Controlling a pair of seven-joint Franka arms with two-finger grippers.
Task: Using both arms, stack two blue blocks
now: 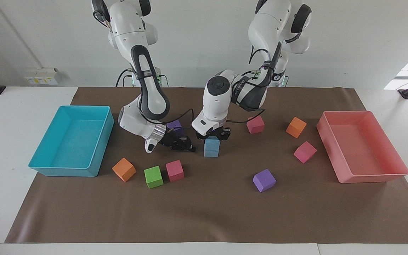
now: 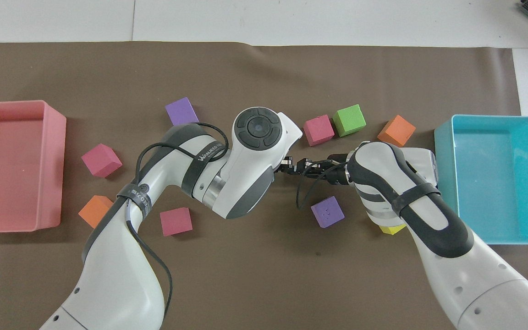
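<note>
The two blue blocks stand stacked in the middle of the mat: the upper blue block rests on the lower blue block. My left gripper points down and sits at the top of the upper block. My right gripper is low over the mat beside the stack, toward the right arm's end, shut and empty, a small gap from the blocks. It also shows in the overhead view. The stack is hidden under the left arm's wrist in the overhead view.
A purple cube lies beside the right wrist. Orange, green and pink cubes lie farther out. A turquoise tray and a pink tray stand at the table's ends. A yellow cube peeks from under the right arm.
</note>
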